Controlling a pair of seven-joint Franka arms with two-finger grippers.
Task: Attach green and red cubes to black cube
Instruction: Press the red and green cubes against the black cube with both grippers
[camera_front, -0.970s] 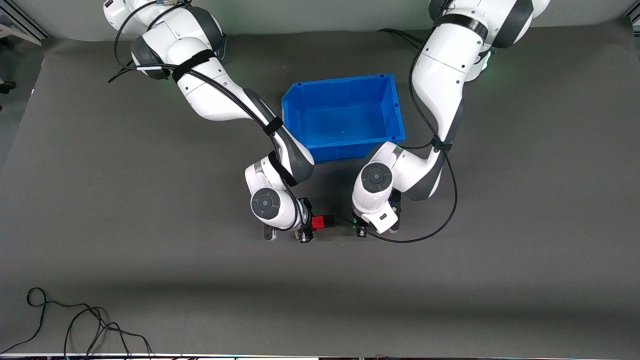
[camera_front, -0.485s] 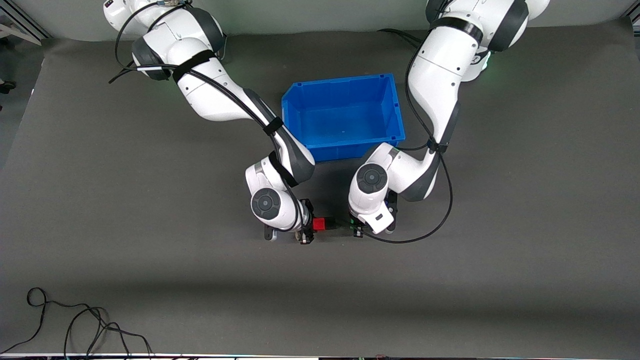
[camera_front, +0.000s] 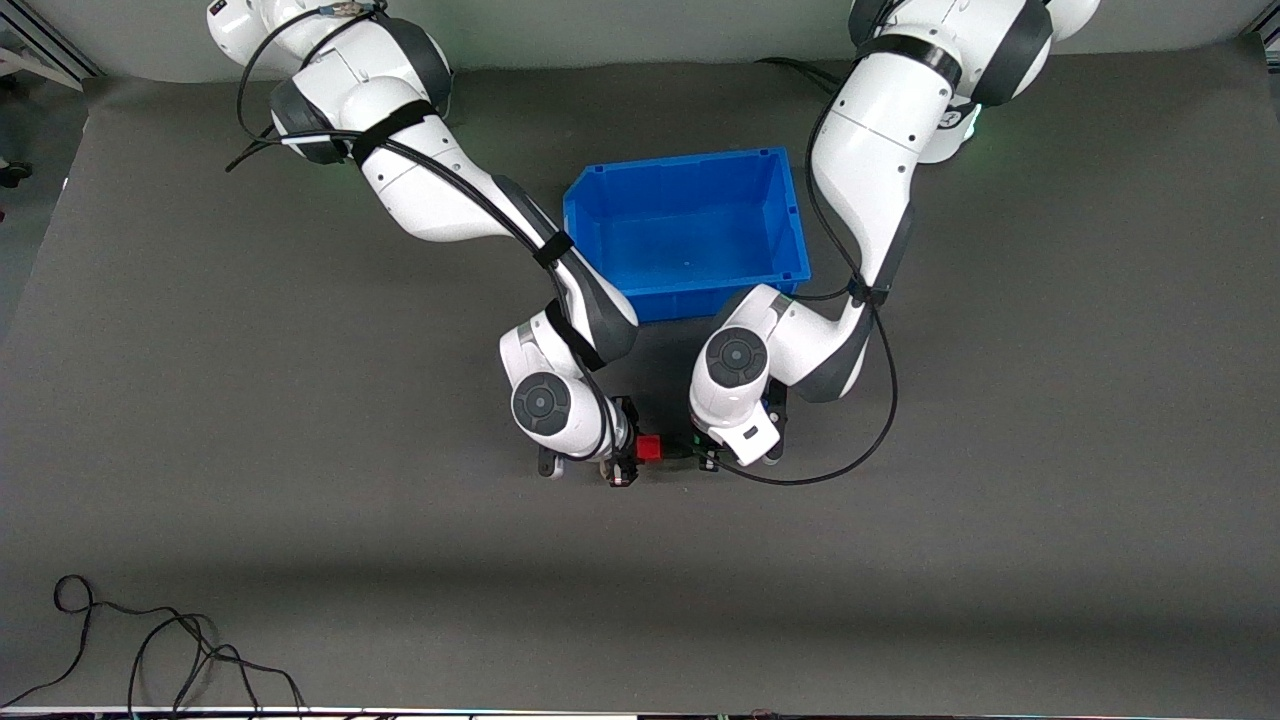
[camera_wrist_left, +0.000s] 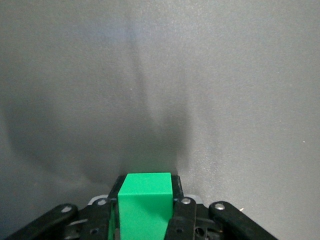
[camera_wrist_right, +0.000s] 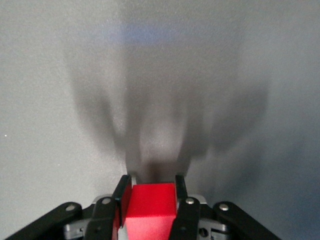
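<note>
My right gripper (camera_front: 626, 462) is shut on the red cube (camera_front: 650, 448), low over the mat just on the front camera's side of the blue bin. In the right wrist view the red cube (camera_wrist_right: 150, 207) sits between the fingers of the right gripper (camera_wrist_right: 152, 187). The black cube (camera_front: 672, 447) sits against the red cube, on its side toward the left arm. My left gripper (camera_front: 708, 452) is shut on the green cube (camera_wrist_left: 145, 205), close beside the black cube; I cannot tell if they touch. The left wrist view shows the green cube between the fingers and only the mat ahead. The black cube is out of both wrist views.
The blue bin (camera_front: 690, 297) stands open and empty, farther from the front camera than both grippers. A loose black cable (camera_front: 150, 650) lies at the mat's near edge toward the right arm's end. The dark mat (camera_front: 950, 500) spreads all around.
Both grippers have moved toward each other. The red and black cubes have shifted toward the left arm, and the gap to the green cube has closed.
</note>
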